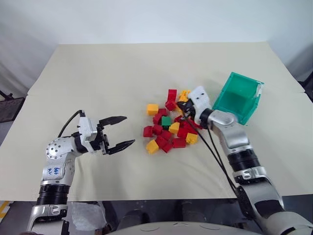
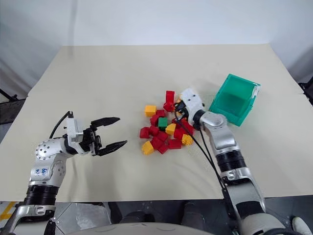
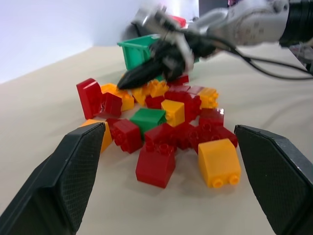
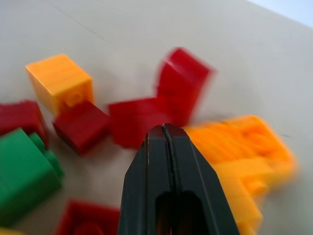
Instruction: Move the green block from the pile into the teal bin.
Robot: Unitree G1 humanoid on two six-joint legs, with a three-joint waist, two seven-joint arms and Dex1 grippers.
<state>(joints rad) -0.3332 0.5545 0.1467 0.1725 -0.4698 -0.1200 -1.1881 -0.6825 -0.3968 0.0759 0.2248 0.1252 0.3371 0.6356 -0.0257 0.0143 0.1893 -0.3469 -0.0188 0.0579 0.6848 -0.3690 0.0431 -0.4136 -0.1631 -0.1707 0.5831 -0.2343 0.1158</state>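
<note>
Green block point(image 1: 166, 120) is sitting mid-pile point(image 1: 169, 122); teal bin point(image 1: 238, 97) is lying at 3 o'clock. Right gripper point(image 4: 166, 132), pinched closed and empty, is hovering over bricks. Left gripper point(image 1: 122, 131) is gaping wide.

A cream table point(image 1: 146, 68) — pale wall point(image 1: 146, 19) behind it, plain.

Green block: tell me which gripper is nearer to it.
Right. The right gripper is shut above the pile's far side, near the green block; the left gripper waits open beside the pile.
</note>
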